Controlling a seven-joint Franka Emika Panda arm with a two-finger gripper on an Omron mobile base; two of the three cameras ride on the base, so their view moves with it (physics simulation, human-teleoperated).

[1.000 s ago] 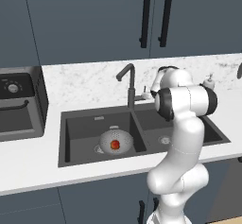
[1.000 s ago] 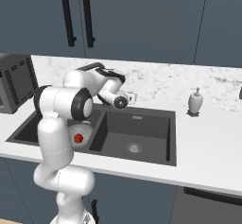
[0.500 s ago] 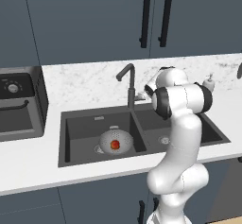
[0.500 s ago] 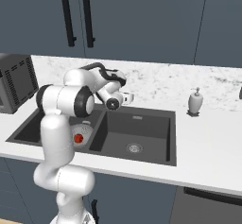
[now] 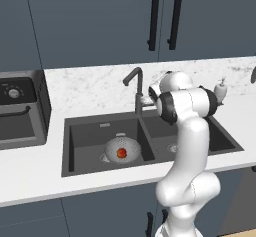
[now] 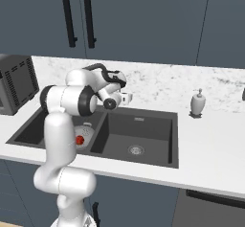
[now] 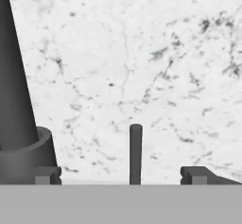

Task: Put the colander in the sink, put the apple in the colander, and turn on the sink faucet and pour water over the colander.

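Note:
The colander (image 5: 123, 148) sits in the left basin of the dark sink (image 5: 80, 143), and the red apple (image 5: 121, 153) lies inside it. From the right base view the apple (image 6: 80, 140) peeks out beside my arm. The dark sink faucet (image 5: 136, 88) rises behind the divider between the basins. My gripper (image 5: 148, 100) hovers just right of the faucet's base, open and holding nothing. In the hand view the faucet column (image 7: 14, 100) stands at the left, and its thin lever (image 7: 135, 152) stands between my open gripper's (image 7: 123, 176) fingertips (image 7: 47, 175), apart from both.
A white soap dispenser (image 5: 220, 91) stands on the marble counter right of the sink. A dark oven-like appliance (image 5: 17, 113) sits at the far left. Dark cabinets with black handles (image 5: 154, 18) hang above. The right basin (image 6: 139, 135) holds only its drain.
My hand has edged slightly closer to the faucet base, staying open. The colander and apple have not moved.

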